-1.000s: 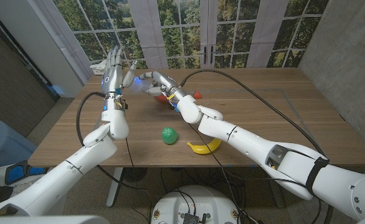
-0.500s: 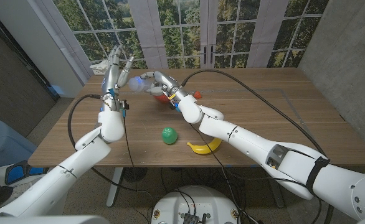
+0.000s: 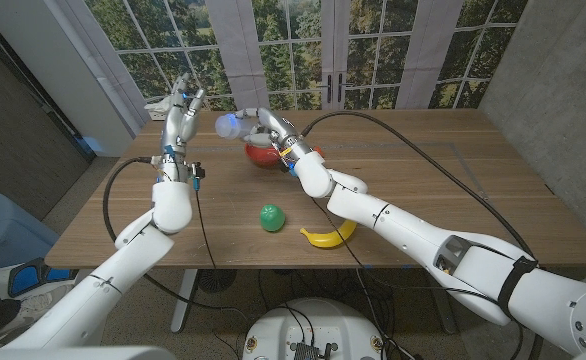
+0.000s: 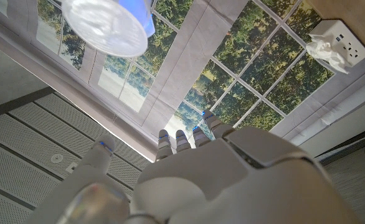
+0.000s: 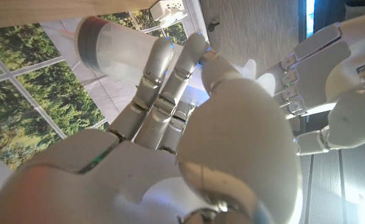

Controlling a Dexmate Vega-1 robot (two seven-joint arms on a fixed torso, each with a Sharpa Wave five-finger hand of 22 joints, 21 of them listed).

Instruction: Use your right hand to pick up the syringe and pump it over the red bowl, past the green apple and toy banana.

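My right hand grips a translucent syringe lit partly blue, held in the air just above and to the left of the red bowl at the table's far side. In the right wrist view my fingers wrap the clear barrel. The green apple and the yellow toy banana lie nearer me, under my right forearm. My left hand is raised to the left of the syringe with its fingers apart and holds nothing. The left wrist view looks past that hand at the syringe's round end.
The wooden table has bare room to the right of the bowl. A small red object lies beside the bowl. Black cables trail over the table from both arms. A white box sits at the table's far left edge.
My left hand has drawn away from the syringe, up and to the left. My right hand has carried the syringe slightly right, closer over the red bowl.
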